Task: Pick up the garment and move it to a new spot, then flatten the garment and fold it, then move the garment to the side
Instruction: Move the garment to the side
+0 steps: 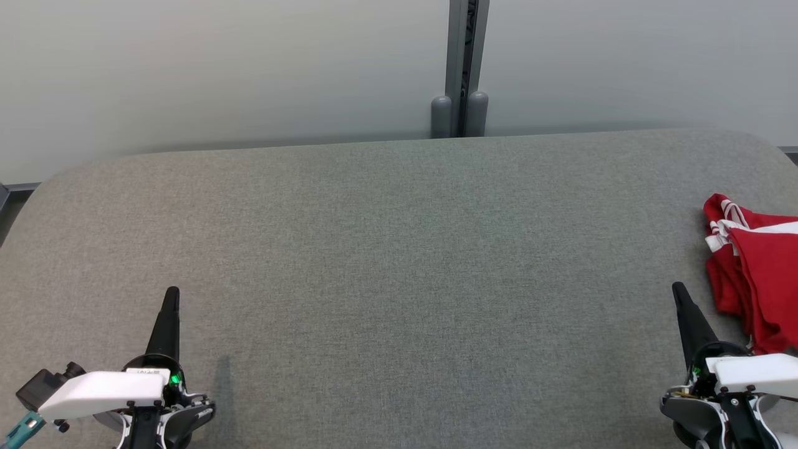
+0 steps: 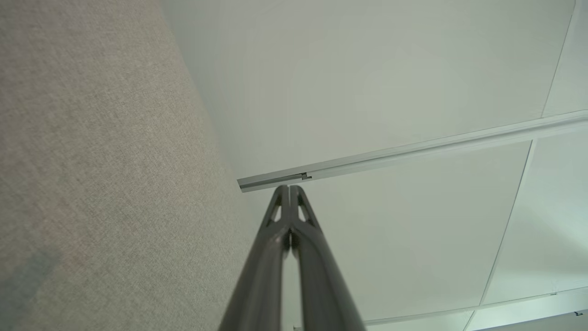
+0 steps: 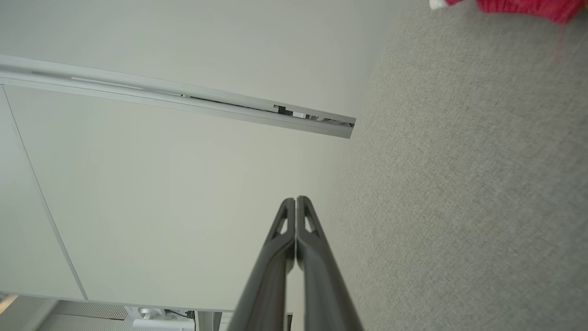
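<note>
The garment (image 1: 757,274) is red with white stripes and lies folded in layers at the right edge of the grey table (image 1: 399,262), partly cut off by the head view's border. A red strip of the garment (image 3: 519,7) also shows at the top of the right wrist view. My right gripper (image 1: 678,291) is shut and empty, just left of the garment and apart from it. The same right gripper (image 3: 296,200) has its fingers pressed together. At the lower left my left gripper (image 1: 172,293) is shut with nothing in it, far from the garment. My left gripper (image 2: 289,188) shows tips touching.
A pale partition wall (image 1: 218,68) runs behind the table, with a grey post (image 1: 461,68) at the middle of the far edge. The table's corners are rounded. Wide bare felt lies between the two grippers.
</note>
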Motion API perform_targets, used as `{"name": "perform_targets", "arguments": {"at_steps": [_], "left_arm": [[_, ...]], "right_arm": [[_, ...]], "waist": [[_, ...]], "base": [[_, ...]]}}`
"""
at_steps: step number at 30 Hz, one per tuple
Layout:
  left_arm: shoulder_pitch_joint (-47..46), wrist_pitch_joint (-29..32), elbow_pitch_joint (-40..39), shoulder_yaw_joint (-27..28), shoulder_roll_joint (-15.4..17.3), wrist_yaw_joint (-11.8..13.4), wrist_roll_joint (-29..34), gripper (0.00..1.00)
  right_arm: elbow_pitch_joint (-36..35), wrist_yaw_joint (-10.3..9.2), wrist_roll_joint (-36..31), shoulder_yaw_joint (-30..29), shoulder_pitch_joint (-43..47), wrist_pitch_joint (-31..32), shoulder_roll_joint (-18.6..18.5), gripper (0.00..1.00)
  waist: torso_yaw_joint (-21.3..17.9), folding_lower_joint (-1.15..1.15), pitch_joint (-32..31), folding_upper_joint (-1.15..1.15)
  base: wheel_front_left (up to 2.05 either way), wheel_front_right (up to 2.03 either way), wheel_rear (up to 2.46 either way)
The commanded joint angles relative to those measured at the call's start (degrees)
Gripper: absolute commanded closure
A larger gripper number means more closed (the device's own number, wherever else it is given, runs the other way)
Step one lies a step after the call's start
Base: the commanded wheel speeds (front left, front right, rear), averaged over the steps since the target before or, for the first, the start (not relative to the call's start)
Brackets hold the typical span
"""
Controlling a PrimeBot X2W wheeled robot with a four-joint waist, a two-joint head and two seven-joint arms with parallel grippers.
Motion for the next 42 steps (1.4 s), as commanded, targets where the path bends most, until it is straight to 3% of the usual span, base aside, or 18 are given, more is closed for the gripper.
{"name": "perform_targets", "arguments": {"at_steps": [1,24,42], "left_arm": [[0.0,0.4,-0.6,0.4,0.3,-0.4,-1.3,1.0],[0.2,2.6,-2.1,1.5,0.4,-1.5,-9.6,1.0],[0.2,2.7,-2.0,1.5,0.4,-1.4,-9.5,1.0]], "right_arm": [[-0.8,0.02,1.2,-0.3,0.5,0.4,-0.5,1.0],[-2.7,0.02,10.3,-1.6,1.6,2.7,-0.6,1.0],[-2.7,0.02,10.1,-1.6,1.6,2.7,-0.6,1.0]], "waist": [[0.0,0.0,-0.1,0.0],[0.5,0.0,-1.6,0.0],[0.5,0.0,-1.6,0.0]], "base": [[0.0,0.0,0.0],[0.0,0.0,0.0],[0.0,0.0,0.0]]}}
